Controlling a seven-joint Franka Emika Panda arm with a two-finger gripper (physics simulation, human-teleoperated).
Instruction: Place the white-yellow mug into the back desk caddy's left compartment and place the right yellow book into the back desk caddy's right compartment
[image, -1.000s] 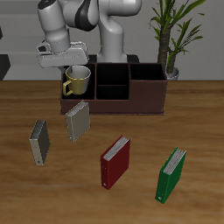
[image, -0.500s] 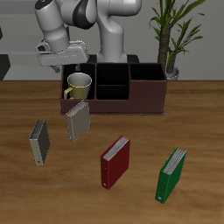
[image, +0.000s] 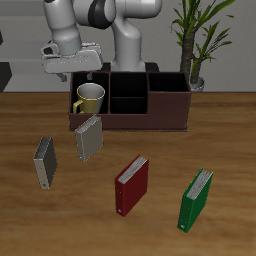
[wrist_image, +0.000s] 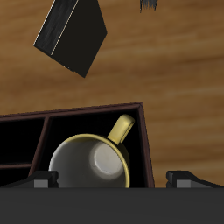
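Note:
The white-yellow mug (image: 89, 96) stands upright in the back desk caddy's (image: 165, 113) left compartment, handle towards the table's front. My gripper (image: 79, 72) hangs just above it, open and empty. In the wrist view the mug (wrist_image: 87, 162) sits below my spread fingertips (wrist_image: 39, 181), inside the caddy's wall (wrist_image: 150, 153). The right yellow book (image: 44, 163), dark grey, lies on the table in front of the caddy. The right compartment (image: 168, 96) is black-lined and holds nothing.
A tan-grey book (image: 89, 138) leans at the caddy's front below the mug; it also shows in the wrist view (wrist_image: 74, 33). A red book (image: 131, 185) and a green book (image: 196, 199) stand nearer the front edge. A potted plant (image: 195, 40) stands behind the caddy.
My gripper has risen a little above the mug. The mug stays in the compartment. The books have not moved.

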